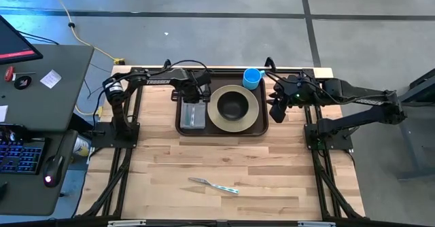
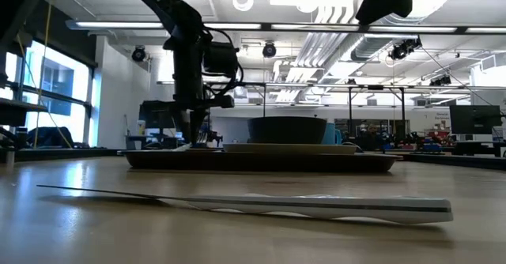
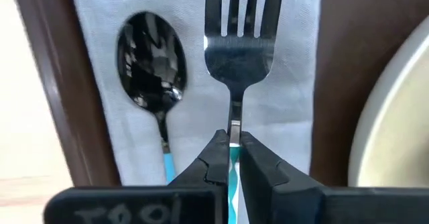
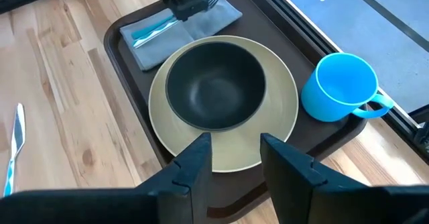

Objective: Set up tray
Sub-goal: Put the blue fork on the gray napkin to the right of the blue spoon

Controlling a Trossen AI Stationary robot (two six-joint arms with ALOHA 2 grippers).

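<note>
The dark brown tray (image 1: pixel 221 132) sits at the table's far middle. On it are a grey napkin (image 1: pixel 193 116), a beige plate (image 1: pixel 253 111) with a dark bowl (image 1: pixel 233 105), and a blue cup (image 1: pixel 252 78) at its far right corner. A spoon (image 3: pixel 151 63) and a fork (image 3: pixel 240 43) with teal handles lie side by side on the napkin (image 3: pixel 100 23). My left gripper (image 3: pixel 234 138) stands over the napkin, shut on the fork. My right gripper (image 4: pixel 233 162) hovers open at the tray's right edge, touching nothing. My left gripper pinches the fork's handle (image 3: pixel 234 125) just behind the head, between its two fingertips (image 3: pixel 216 150). It comes from above, pointing down, with the fingers across the handle. The fork lies flat on the napkin, tines toward the tray's far side.
A teal-handled knife (image 1: pixel 214 185) lies alone on the bare wood near the table's near edge, seen close up in the low view as the knife (image 2: pixel 261 205). A desk with a keyboard and monitor stands left of the table. The wood between tray and knife is open.
</note>
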